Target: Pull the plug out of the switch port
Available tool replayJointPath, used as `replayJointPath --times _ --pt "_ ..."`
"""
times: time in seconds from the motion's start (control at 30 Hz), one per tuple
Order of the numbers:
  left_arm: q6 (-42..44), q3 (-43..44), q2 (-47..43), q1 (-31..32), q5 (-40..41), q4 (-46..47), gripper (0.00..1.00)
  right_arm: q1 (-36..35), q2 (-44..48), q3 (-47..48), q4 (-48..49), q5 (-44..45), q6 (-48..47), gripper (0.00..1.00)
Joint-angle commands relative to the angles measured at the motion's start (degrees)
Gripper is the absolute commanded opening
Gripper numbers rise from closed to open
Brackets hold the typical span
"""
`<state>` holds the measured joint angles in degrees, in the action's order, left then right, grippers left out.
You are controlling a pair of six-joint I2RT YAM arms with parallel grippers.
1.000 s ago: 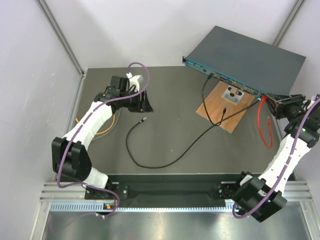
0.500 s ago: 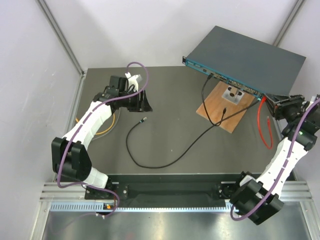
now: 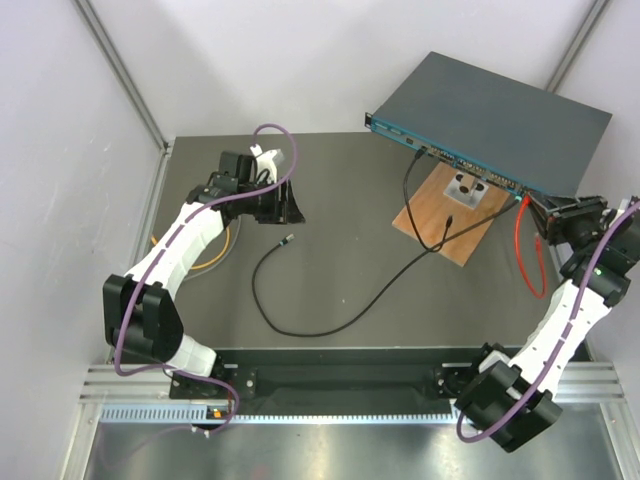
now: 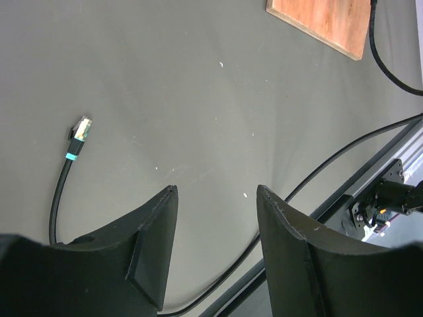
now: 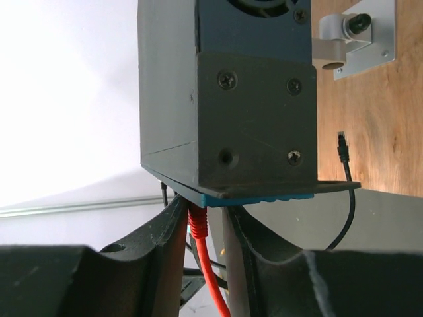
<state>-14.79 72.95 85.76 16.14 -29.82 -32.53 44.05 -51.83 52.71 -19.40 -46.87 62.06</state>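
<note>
Moved: right arm's elbow has swung a little inward over the last 1 second, while the right gripper (image 5: 206,216) stays at the switch's (image 3: 490,115) end. The left arm has not shifted.
Red plug (image 5: 197,221): sits between the 2 right fingers (image 5: 165,244), seated in the switch's teal face just above their tips. Its cable (image 3: 522,250) trails down past them.
Why the right fingers stand so: they straddle the plug from both sides, lined up with the cable, so a pull back along it should draw the plug straight out.
Right fingers: narrowed around the plug. One looks to touch it and a pale strip shows beside the other, so I cannot tell whether they clamp it yet.
Left fingers (image 4: 155,231): left gripper (image 4: 215,198) spread about halfway, holding and touching nothing, over bare table (image 3: 350,230).
Black plug (image 4: 79,132): lies loose on the table, ahead and to the left of the left fingers, well apart from them.
Why the left arm waits: probably parked clear, since the pull needs only 1 gripper.
Step, as judged: closing on the red plug, pull not yet begun.
</note>
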Motion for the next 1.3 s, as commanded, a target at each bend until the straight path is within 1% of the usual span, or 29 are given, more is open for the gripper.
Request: replayJointPath --times 0.0,0.13,0.4,0.53,0.63,0.7,0.77,0.8,0.83,0.87,0.93,0.97,1.03,1.1,1.13,1.23,1.27 --pt "1.60 -0.09 -1.56 -0.32 -1.20 1.42 0.56 0.68 -1.16 0.90 4.54 -0.41 0.96 0.28" --pt "1.60 -0.44 -1.82 -0.32 -1.11 1.33 0.56 0.68 -2.83 1.87 5.68 -0.59 1.13 0.28" --pt "1.34 -0.88 -1.82 -0.41 -1.38 1.77 0.56 0.59 -2.39 0.56 5.78 -0.68 2.27 0.28" --pt "1.34 -0.79 -1.82 -0.41 -1.38 1.60 0.56 0.68 -1.52 -1.38 7.09 1.34 6.30 0.26" --pt "1.34 -0.79 -1.91 -0.50 -1.38 1.42 0.56 0.68 -1.51 -1.99 7.62 3.27 8.42 0.22" --pt "1.43 -0.88 -2.00 -0.50 -1.29 1.33 0.56 0.86 -2.13 -2.00 8.23 3.45 8.86 0.18" --pt "1.51 -0.79 -2.08 -0.58 -1.29 1.33 0.56 0.86 -3.10 -1.47 8.32 3.63 8.60 0.11" --pt "1.60 -0.88 -2.08 -0.58 -1.20 1.25 0.56 0.77 -3.36 -1.03 8.32 3.72 8.60 0.05" --pt "1.60 -0.88 -2.08 -0.58 -1.29 1.16 0.56 0.86 -3.71 -0.77 8.41 3.80 8.60 0.04" --pt "1.60 -0.79 -2.00 -0.67 -1.20 1.07 0.56 0.86 -3.80 -0.59 8.85 3.89 8.78 0.04" --pt "1.60 -0.88 -1.91 -0.76 -1.29 0.98 0.56 1.03 -3.98 -0.50 9.29 4.42 8.69 0.07" --pt "1.60 -0.88 -1.91 -0.76 -1.29 1.07 0.56 1.04 -3.98 -0.85 9.81 4.68 9.04 0.14" --pt "1.69 -0.53 -1.65 -0.76 -1.38 1.16 0.56 1.04 -4.33 -1.29 10.61 5.12 10.36 0.19" --pt "1.69 -0.35 -1.38 -0.76 -1.46 1.16 0.56 1.03 -4.59 -1.20 10.52 5.56 10.45 0.19" --pt "1.69 -0.18 -1.29 -0.85 -1.38 1.07 0.56 1.04 -4.85 -1.20 10.35 6.09 10.53 0.18" --pt "1.69 0.00 -0.77 -0.76 -1.55 0.98 0.56 1.04 -6.69 0.02 5.53 6.88 9.75 0.06" --pt "1.69 0.18 -0.77 -0.76 -1.55 0.98 0.56 0.95 -7.75 2.38 3.25 6.62 8.70 0.00"
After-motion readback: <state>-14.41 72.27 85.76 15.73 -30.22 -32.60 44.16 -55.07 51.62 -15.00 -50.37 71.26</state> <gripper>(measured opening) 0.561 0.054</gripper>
